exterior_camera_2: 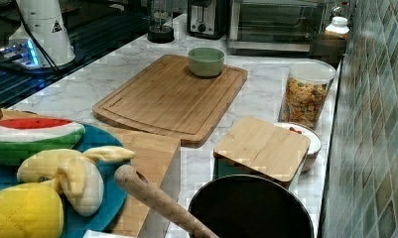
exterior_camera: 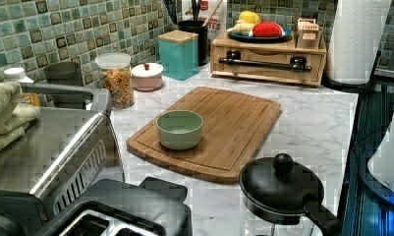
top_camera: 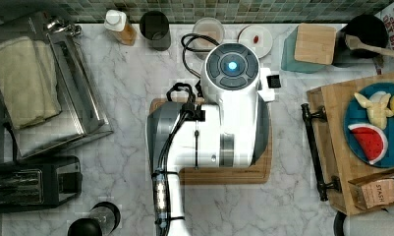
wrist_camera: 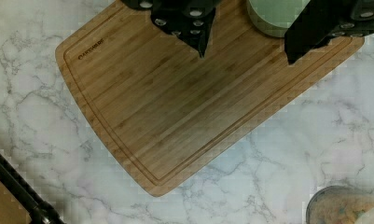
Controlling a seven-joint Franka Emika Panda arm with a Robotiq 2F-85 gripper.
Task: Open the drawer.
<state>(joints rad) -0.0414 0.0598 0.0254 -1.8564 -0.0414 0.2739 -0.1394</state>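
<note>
Hidden: in the top view the white arm (top_camera: 219, 118) covers most of the cutting board (top_camera: 224, 174); the bowl (exterior_camera: 180, 129) is hidden under it there.
Cut off: in the wrist view the black bar handle (wrist_camera: 17, 186) shows only as a short end at the edge.
Arm: it hangs above the cutting board and looks straight down.
Pincer: the pincer (wrist_camera: 245, 53) is released, its two fingers spread wide over the bare wood, touching nothing.
Drawer: the drawer (exterior_camera: 268, 61) sits pushed in at the far end of the worktop (exterior_camera: 312, 123), under the blue plate (exterior_camera: 261, 35) of toy fruit.
Count: one drawer, one handle, one cutting board, one green bowl.
</note>
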